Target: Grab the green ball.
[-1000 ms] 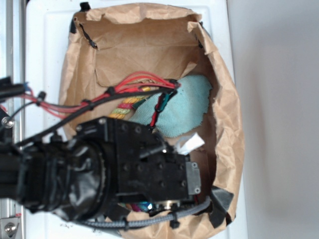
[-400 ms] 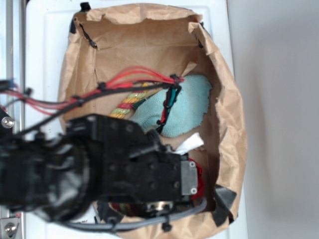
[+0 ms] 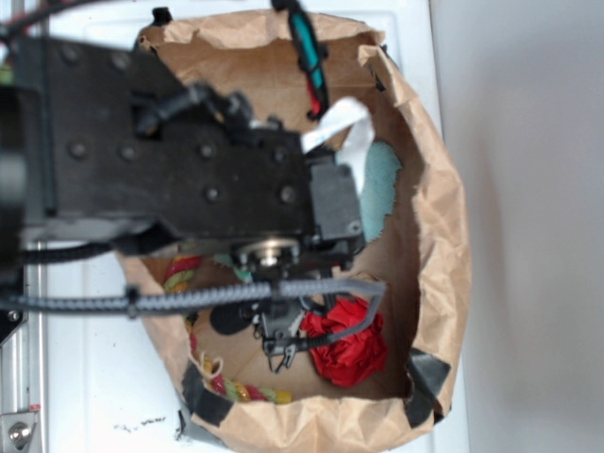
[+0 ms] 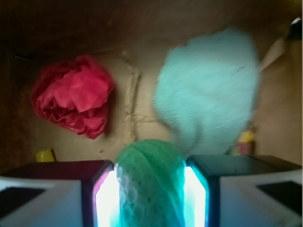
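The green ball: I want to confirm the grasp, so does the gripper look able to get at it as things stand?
Probably yes: in the wrist view the green ball already sits between the gripper's two fingers, with nothing between them and it.

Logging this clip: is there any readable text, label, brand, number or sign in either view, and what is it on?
None can be read in either view.
The brown paper bag is unprinted where it shows.
The black robot arm housing shows only screws, no marking.
The small ridged mint-green ball sits between the gripper pads; it, the red ruffled fabric flower and the pale teal cloth carry no lettering; the wrist view is blurred.
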`<state>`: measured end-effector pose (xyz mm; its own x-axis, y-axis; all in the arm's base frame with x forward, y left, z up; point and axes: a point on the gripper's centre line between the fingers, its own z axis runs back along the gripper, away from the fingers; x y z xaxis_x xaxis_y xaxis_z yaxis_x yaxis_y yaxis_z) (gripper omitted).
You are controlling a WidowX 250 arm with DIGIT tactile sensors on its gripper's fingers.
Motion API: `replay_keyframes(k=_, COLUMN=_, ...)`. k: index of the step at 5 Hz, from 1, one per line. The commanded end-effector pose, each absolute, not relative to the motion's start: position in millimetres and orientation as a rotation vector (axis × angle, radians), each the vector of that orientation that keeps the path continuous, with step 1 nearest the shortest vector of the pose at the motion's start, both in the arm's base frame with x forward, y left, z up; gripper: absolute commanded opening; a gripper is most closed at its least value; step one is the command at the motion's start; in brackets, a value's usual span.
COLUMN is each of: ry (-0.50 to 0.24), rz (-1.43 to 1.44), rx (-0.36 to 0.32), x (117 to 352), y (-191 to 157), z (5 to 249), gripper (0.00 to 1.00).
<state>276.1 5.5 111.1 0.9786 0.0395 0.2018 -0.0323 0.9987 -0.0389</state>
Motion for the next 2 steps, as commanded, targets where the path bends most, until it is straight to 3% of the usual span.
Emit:
replay_keyframes(k=1, ry=-0.301, rz=0.063, rx=0.047, x=287.9, y=23.5, z=181.8, gripper=0.00)
replay_keyframes(k=2, ry=-0.348, rz=0.023, rx=0.086, x=283.0, y=7.8, z=196.4, gripper=0.00)
